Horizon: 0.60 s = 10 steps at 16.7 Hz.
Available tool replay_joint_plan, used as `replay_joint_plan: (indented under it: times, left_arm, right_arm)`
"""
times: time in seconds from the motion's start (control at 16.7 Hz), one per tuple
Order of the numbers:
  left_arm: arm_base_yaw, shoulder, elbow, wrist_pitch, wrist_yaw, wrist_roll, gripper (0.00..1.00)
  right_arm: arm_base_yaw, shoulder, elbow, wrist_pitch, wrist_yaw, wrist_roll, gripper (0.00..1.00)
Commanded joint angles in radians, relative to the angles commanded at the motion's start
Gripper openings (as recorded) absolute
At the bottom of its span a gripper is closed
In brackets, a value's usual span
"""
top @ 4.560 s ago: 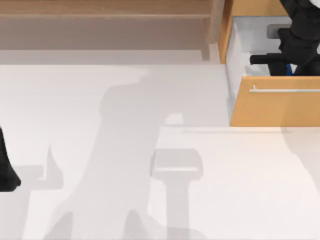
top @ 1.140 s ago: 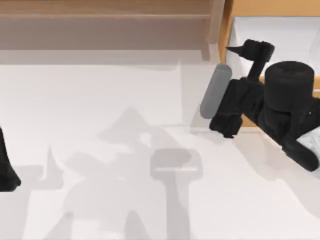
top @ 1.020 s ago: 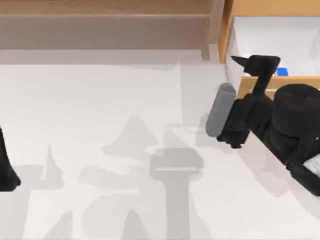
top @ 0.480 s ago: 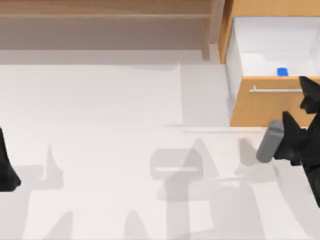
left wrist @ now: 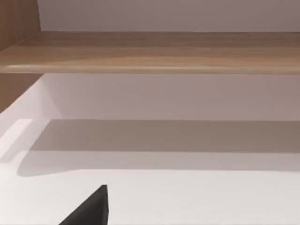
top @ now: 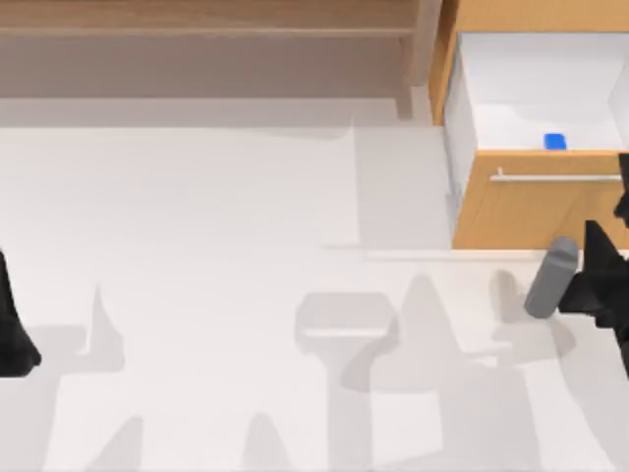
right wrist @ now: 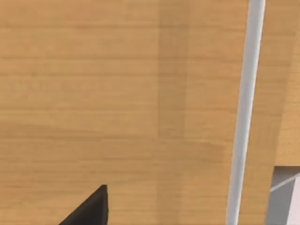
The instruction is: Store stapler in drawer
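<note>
The drawer [top: 511,211] stands pulled out at the back right, its white inside showing behind the light wooden front and silver bar handle [top: 555,178]. The small blue stapler [top: 555,142] lies inside it, close behind the front panel. My right gripper [top: 607,211] hovers in front of the drawer front at the table's right edge, open and holding nothing. The right wrist view faces the drawer front [right wrist: 122,93] and handle [right wrist: 243,112] from close by. My left gripper [top: 10,329] is parked at the far left, open.
A brown-grey shelf unit [top: 206,49] runs along the back left, and its board [left wrist: 150,51] spans the left wrist view. The grey cylinder [top: 550,278] on my right arm hangs just in front of the drawer. The white table [top: 246,295] lies between the arms.
My right arm has drawn back from over the drawer, moving right and toward the table's front. The stapler stays in the drawer. The left arm has not moved.
</note>
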<state>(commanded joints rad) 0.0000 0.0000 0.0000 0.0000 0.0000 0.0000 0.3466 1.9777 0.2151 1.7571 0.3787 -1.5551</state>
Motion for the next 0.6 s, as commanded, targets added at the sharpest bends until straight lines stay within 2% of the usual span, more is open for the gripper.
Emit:
replay_joint_plan:
  times: [0.6]
  left_arm:
    - [0.000,0.000,0.000,0.000,0.000,0.000,1.00]
  right_arm:
    - [-0.038,0.016,0.094,-0.077,-0.038,0.000,1.00]
